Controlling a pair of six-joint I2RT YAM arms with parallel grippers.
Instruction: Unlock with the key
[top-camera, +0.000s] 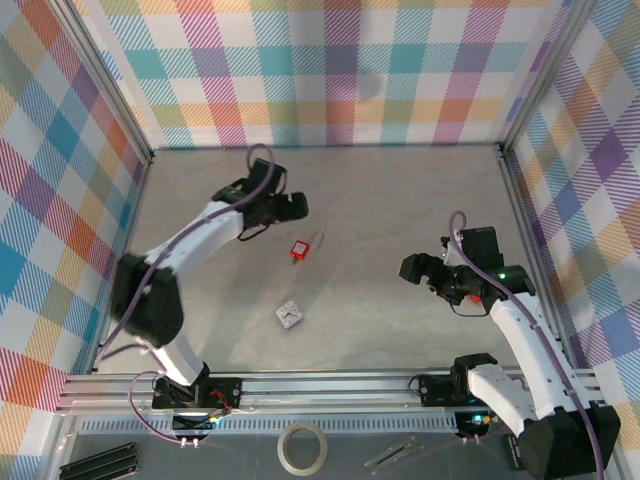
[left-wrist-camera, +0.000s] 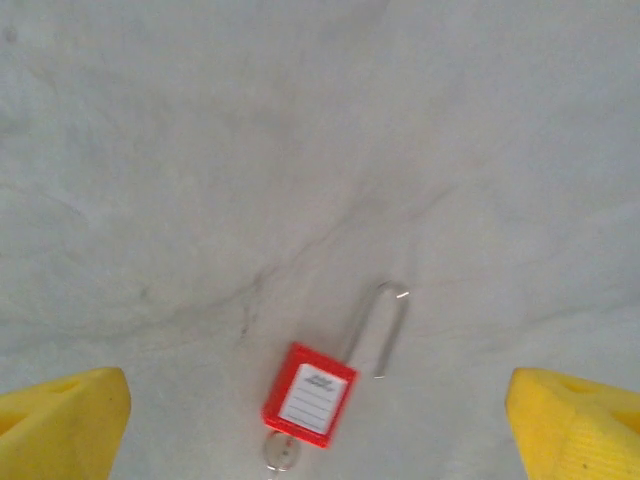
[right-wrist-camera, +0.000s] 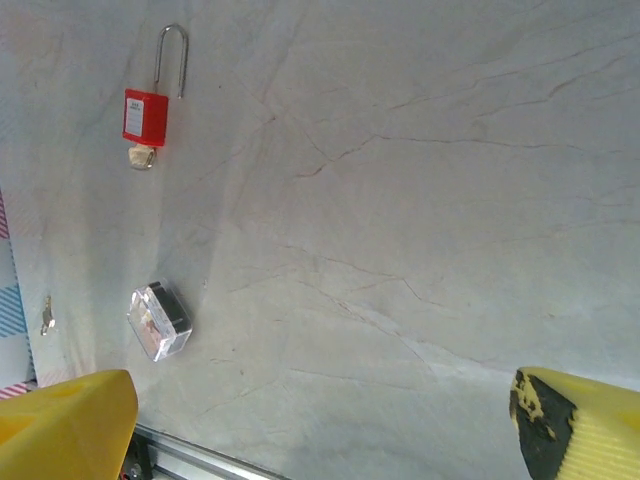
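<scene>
- As seen from overhead, found the red padlock lying flat on the grey table, about mid-table between the two arms.
- Noted the key seated in the padlock's base, its round bow sticking out on the side opposite the shackle.
- From the left wrist view, saw one shackle leg entering the red body and the other seeming to end free just beside it.
- Logged the left gripper just past the padlock on its far side, touching nothing.
- Saw its yellow fingers spread wide apart, one to each side of the padlock and well clear of it.
- Logged the right gripper well off to the right of the padlock, above bare table.
- Found that pincer apart too, its fingertips wide with nothing between them.
- Spotted a small clear box on the near side of the padlock, toward the arm bases and apart from it.
- Marked a tape roll farther on the same near side, beyond the table's front rail.
</scene>
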